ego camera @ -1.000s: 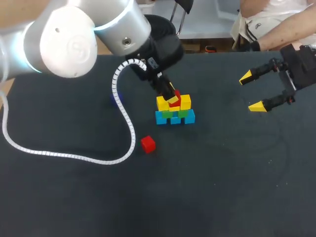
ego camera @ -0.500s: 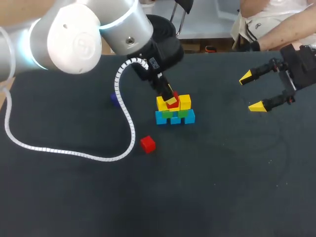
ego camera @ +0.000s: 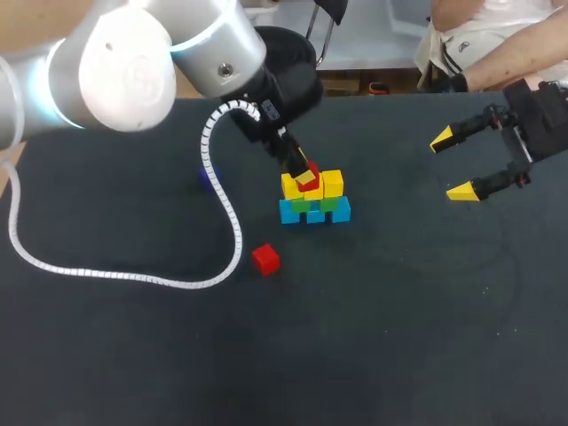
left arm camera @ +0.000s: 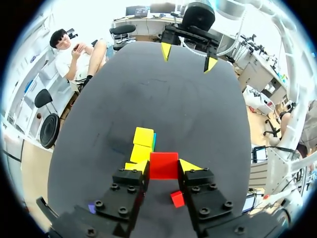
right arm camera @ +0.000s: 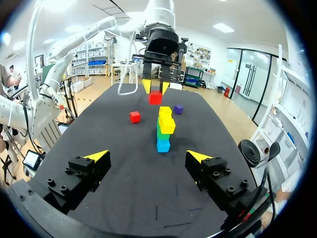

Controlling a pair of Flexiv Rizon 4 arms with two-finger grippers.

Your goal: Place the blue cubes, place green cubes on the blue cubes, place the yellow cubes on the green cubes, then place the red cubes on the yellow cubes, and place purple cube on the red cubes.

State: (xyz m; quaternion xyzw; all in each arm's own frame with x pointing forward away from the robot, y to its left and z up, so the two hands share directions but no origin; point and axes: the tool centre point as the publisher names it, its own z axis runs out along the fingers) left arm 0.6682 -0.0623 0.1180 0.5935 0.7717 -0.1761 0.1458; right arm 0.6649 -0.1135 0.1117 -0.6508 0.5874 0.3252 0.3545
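The stack (ego camera: pixel 314 200) stands mid-table: blue cubes (ego camera: pixel 315 212) at the base, green cubes (ego camera: pixel 311 203) on them, yellow cubes (ego camera: pixel 332 183) on top. My left gripper (ego camera: pixel 303 174) hovers over the stack's left side, shut on a red cube (left arm camera: pixel 164 165), with yellow cubes (left arm camera: pixel 142 144) just below and ahead. A second red cube (ego camera: pixel 264 258) lies loose in front of the stack. A purple cube (right arm camera: pixel 178 109) sits left of the stack, partly behind the cable in the head view. My right gripper (ego camera: pixel 456 164) hangs open and empty at the far right.
The left arm's white coiled cable (ego camera: pixel 133 277) loops across the table's left half, passing close to the loose red cube. The dark tabletop (ego camera: pixel 399 319) is bare to the right of the stack.
My left arm has shifted slightly to the left over the stack with the red cube still gripped. The right arm has not moved.
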